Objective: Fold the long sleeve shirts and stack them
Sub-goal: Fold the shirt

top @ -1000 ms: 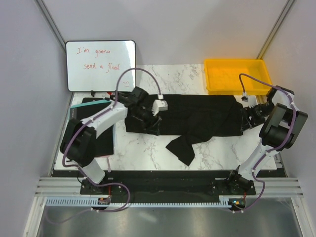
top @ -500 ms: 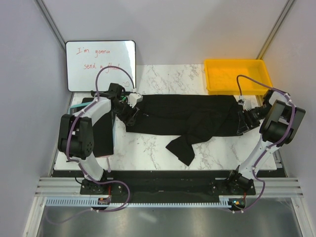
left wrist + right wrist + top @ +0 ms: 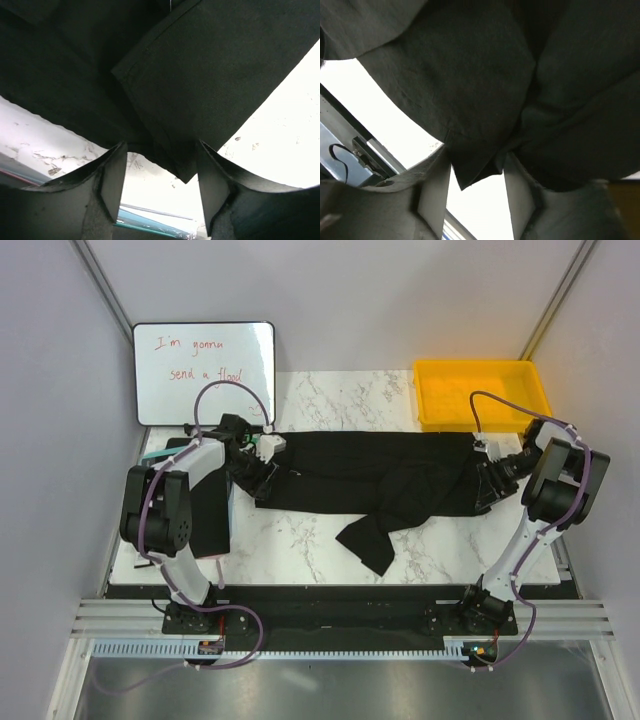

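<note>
Long sleeve shirt (image 3: 400,475), black, lies stretched left to right across the marble table (image 3: 320,540), one sleeve trailing toward the near edge. At its left end sits the left gripper (image 3: 257,458), fingers apart, a hemmed cloth corner lying in the gap, unpinched. At its right end sits the right gripper (image 3: 487,478), jaws parted, a cloth corner between them. Yellow bin (image 3: 480,390) just beyond

Bare marble table (image 3: 310,540) lies open before and behind the shirt (image 3: 370,475); yellow bin (image 3: 480,395) and whiteboard (image 3: 205,372) block the far corners
</note>
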### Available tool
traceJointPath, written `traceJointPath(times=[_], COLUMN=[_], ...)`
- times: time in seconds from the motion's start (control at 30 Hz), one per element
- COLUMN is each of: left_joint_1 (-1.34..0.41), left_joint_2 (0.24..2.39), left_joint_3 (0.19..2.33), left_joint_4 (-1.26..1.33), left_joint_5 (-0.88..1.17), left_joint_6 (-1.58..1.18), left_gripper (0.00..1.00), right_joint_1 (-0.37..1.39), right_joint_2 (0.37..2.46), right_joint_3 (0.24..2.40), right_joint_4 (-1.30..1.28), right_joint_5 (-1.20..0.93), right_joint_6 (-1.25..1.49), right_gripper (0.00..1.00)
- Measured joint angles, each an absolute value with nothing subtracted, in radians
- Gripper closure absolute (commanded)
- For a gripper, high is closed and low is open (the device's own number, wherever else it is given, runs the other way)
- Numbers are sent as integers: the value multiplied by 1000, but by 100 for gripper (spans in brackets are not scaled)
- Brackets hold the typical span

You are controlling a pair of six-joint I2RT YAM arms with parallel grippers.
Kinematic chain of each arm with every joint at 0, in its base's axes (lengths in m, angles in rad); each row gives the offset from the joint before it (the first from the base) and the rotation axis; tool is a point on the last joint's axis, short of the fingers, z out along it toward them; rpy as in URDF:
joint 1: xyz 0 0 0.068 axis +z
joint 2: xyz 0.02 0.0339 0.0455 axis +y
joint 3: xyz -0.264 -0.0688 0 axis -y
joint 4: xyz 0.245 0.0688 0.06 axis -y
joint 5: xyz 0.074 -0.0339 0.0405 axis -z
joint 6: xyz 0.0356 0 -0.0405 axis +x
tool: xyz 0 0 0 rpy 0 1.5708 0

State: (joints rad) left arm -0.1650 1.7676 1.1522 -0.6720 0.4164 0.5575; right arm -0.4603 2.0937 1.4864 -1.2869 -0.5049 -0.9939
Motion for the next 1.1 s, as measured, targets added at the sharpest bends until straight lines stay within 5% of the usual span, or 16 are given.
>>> traceJointPath(times=[0.13,0.3,0.6,0.63,0.7,0.9,1.1], left_joint_1=[-165,-165,-165,-165,-165,-161,-159], left_joint_2=[1789,1807,1764,1750,1723,1662,1658], left_joint_3=[1152,1145,1085,1077,1072,1108,1231], left_joint_4=[-674,-684,-731,-742,-774,-839,-834], left_joint_5=[417,416,429,431,442,480,524], left_joint_6=[548,547,554,557,564,599,640], left_gripper=[70,98,98,97,81,39,33], right_joint_1=[-448,-439,-437,-436,-435,-442,-436], right_joint_2=[2096,2096,2014,1998,1973,1962,1967], right_joint_3=[1495,1491,1398,1390,1382,1466,1661], right_joint_4=[-1287,-1280,-1290,-1300,-1317,-1346,-1338], right_joint_5=[-508,-465,-395,-389,-384,-389,-444], right_joint_6=[-995,-981,-992,-996,-1002,-1017,-991], right_gripper=[89,100,98,75,50,38,36])
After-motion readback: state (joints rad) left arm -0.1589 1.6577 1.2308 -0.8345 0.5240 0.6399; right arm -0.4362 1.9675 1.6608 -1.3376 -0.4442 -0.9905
